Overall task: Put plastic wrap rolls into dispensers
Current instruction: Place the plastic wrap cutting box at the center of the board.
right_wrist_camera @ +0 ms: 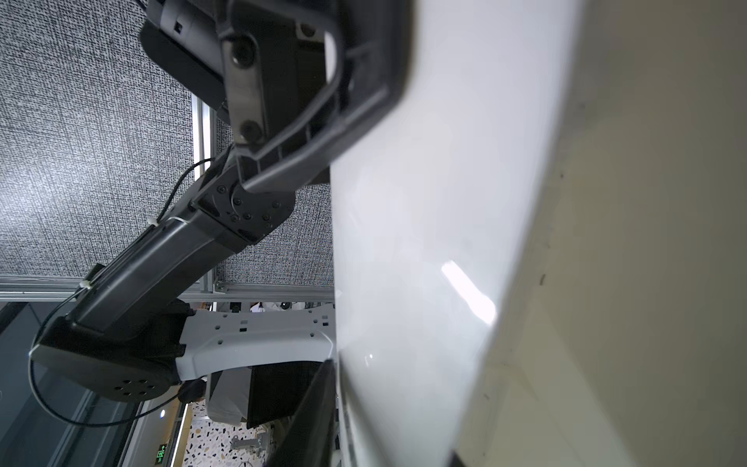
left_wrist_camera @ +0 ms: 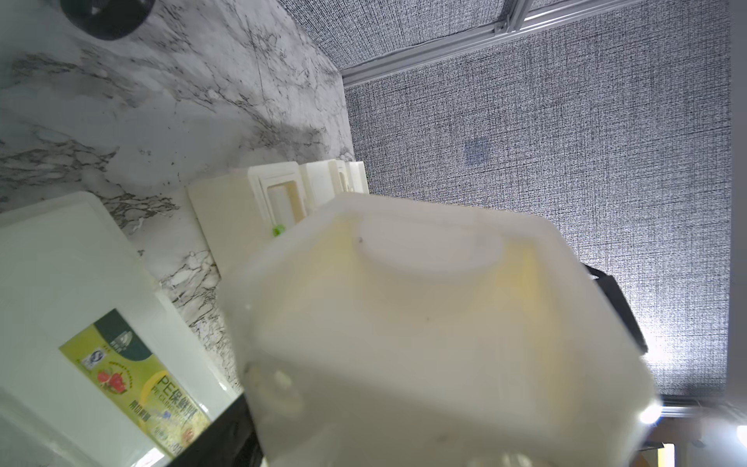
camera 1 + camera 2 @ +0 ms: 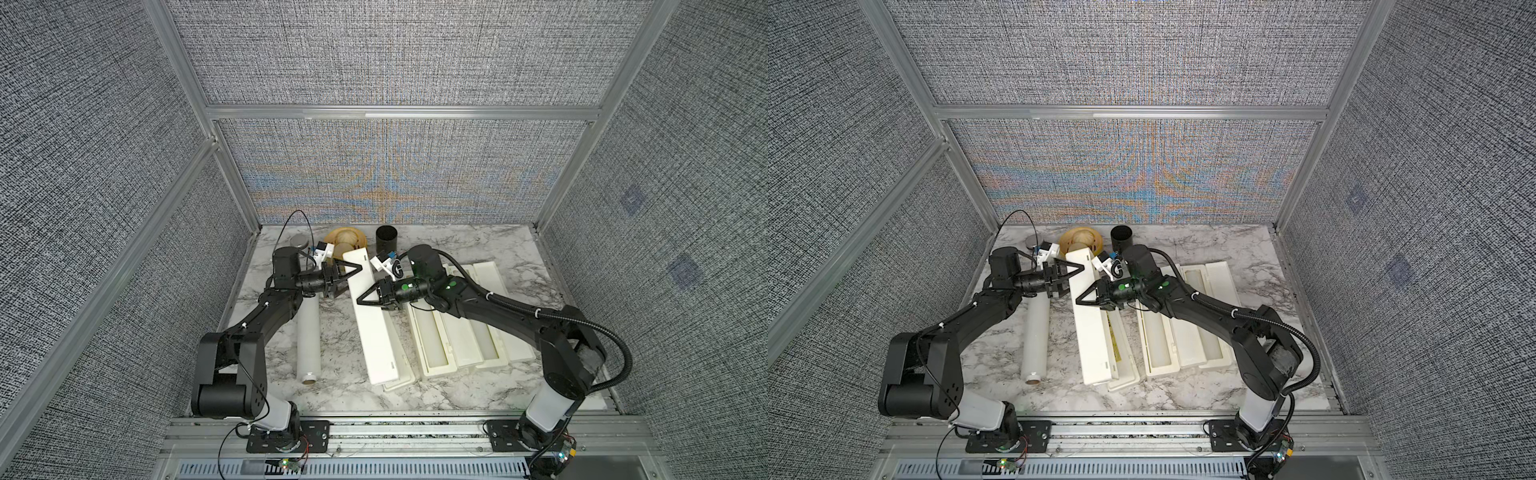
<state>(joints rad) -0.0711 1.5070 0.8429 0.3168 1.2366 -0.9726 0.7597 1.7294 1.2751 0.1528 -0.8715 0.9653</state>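
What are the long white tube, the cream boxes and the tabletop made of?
Roll: probably wound plastic film, milky and smooth, on a cardboard core, brown at its end. Dispenser and its open neighbours: seemingly moulded plastic, cream, glossy, with highlights in the right wrist view. Table: marble-look surface, grey veins; real stone or print, cannot tell.

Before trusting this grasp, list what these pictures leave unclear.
Inside of the held dispenser: closed side faces both top views; left wrist view shows its blurred end.
Grip of the right tool: dispenser fills right wrist view, hiding one finger.
Far end of the loose wrap roll: under the left arm in both top views.
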